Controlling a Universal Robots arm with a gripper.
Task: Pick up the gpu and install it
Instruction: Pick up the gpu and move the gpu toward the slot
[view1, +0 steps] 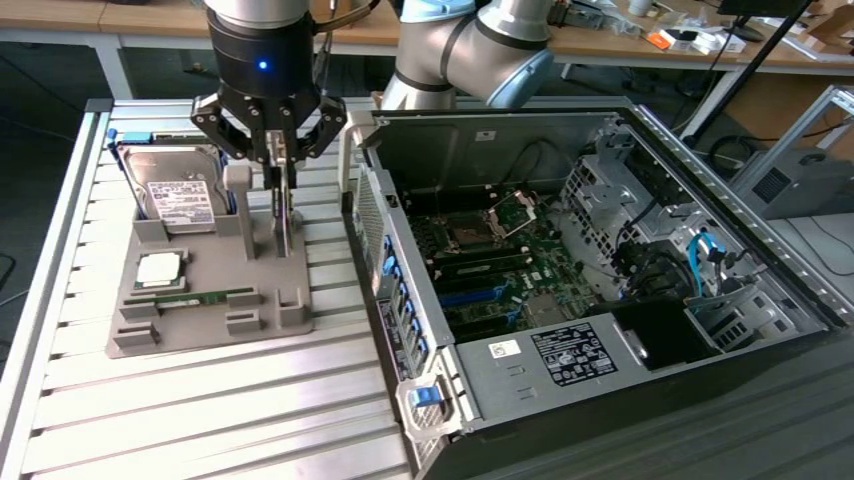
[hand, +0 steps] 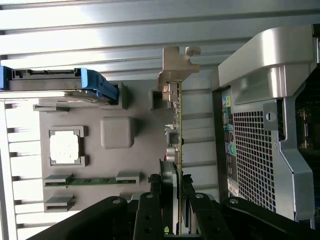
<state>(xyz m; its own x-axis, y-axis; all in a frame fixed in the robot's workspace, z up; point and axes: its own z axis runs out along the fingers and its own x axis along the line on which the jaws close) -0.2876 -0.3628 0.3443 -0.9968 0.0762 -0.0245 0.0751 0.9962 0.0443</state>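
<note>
1. One card is in my grasp: my gripper (view1: 279, 160) has both fingers (hand: 149, 212) pressed against the opposite faces of the gpu (view1: 283, 220), clamped near its upper edge.
2. The gpu stands upright and edge-on, a thin dark strip. Its lower edge is down at the grey tray (view1: 214, 325), near the tray's side that faces the case.
3. From my wrist, I see the card running away from my fingertips, with its tan metal bracket (hand: 177, 65) at the far end.
4. On the same tray, toward the exterior view's left of the gpu, a silver hard drive (view1: 180, 200) with a white label leans in its holder.
5. Nearer the camera on the tray lie a square processor chip (view1: 160, 268) in its recess and a green RAM stick (view1: 200, 297) standing on its long edge beside it.
6. The tray rests on a slatted metal table (view1: 200, 410).
7. Just beside the tray, on the exterior view's right, an open computer case (view1: 747, 260) lies on its side. Its motherboard (view1: 494, 270) is exposed.
8. My wrist view catches the perforated rear panel (hand: 252, 155) of the case close alongside the gpu, apart from it.
</note>
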